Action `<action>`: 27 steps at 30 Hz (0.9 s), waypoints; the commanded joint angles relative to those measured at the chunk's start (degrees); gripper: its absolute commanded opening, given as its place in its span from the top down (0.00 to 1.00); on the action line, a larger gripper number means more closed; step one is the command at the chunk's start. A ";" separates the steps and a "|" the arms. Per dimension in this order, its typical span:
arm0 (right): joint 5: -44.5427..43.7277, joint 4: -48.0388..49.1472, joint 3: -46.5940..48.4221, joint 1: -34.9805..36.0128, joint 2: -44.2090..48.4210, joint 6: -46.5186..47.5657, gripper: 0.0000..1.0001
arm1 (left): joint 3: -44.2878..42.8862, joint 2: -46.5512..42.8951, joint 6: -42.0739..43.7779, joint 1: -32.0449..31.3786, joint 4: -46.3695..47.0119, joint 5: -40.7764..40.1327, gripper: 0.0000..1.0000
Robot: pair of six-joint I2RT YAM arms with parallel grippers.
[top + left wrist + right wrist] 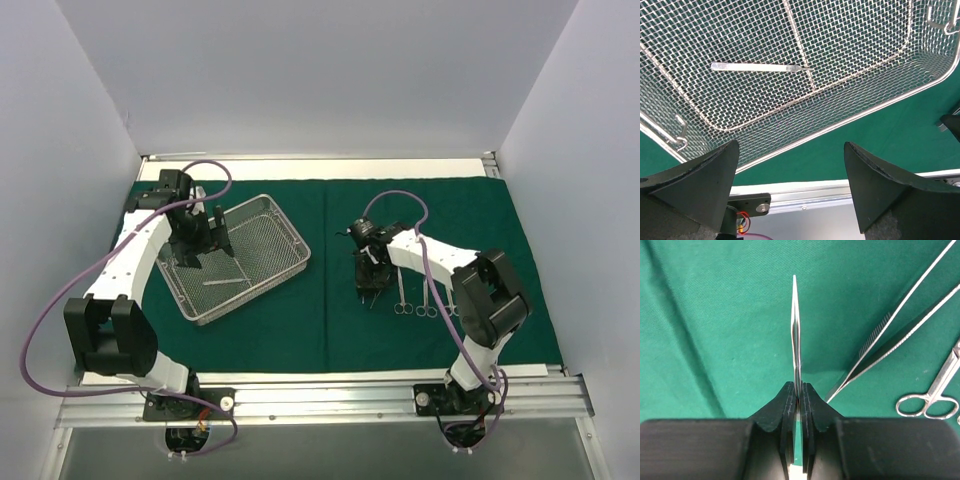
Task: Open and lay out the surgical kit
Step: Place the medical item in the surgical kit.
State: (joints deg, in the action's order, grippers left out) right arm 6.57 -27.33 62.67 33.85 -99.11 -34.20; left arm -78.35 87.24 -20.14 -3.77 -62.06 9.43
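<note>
The dark green cloth [300, 340] of the surgical kit lies spread flat over the table. On its left part sits the silver wire-mesh tray [290, 230], turned at an angle, with one slim steel instrument [225, 283] lying in it. My left gripper [195, 255] hovers over the tray's left side, open and empty. In the left wrist view the tray rim [840, 125] and the slim instrument [755, 67] lie beyond the spread left gripper [791, 147]. My right gripper [799, 390] is shut on thin pointed forceps [796, 330], held just above the cloth [715, 315].
Longer forceps [900, 325] and scissors [930, 400] lie on the cloth to the right of my right gripper [368, 292]. Several steel instruments [425, 300] lie side by side there. White walls enclose the table; a metal rail [320, 400] runs along the near edge.
</note>
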 commanded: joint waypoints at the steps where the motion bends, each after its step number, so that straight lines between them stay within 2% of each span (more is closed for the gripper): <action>1: -1.47 -1.32 0.25 0.26 -2.13 -0.17 0.93 | -3.30 -1.02 1.42 0.17 -1.74 -1.61 0.06; 3: -1.21 -1.23 0.17 0.34 -2.93 0.44 0.91 | -3.83 -1.20 1.42 0.17 -2.18 -2.13 0.06; 10: -0.68 -0.79 -0.27 0.87 -5.21 0.97 0.71 | -5.59 1.08 0.98 0.17 -4.73 -4.69 0.06; 16: -0.33 -1.41 1.13 0.96 -4.87 1.68 0.69 | -4.62 3.19 -1.04 0.17 -5.70 -6.18 0.06; 18: -0.68 -2.37 2.36 0.96 -4.16 2.29 0.68 | -4.27 4.07 -1.74 0.25 -5.61 -6.53 0.02; 21: -1.47 -5.36 5.78 1.05 -2.93 3.78 0.62 | -3.57 5.48 -2.80 0.34 -4.56 -6.01 0.00; 22: -1.82 -6.15 6.84 0.96 -2.15 4.05 0.59 | -3.48 6.09 -3.06 0.34 -4.21 -4.79 0.05; 27: -4.62 -12.21 14.04 0.78 -0.47 5.98 0.55 | -3.66 8.29 -4.38 0.52 -2.45 -3.81 0.12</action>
State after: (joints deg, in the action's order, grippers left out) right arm 5.56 -32.86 72.07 34.50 -102.85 -30.22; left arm -81.71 94.76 -23.14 -3.64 -66.08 4.80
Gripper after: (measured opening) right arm 0.450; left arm 0.888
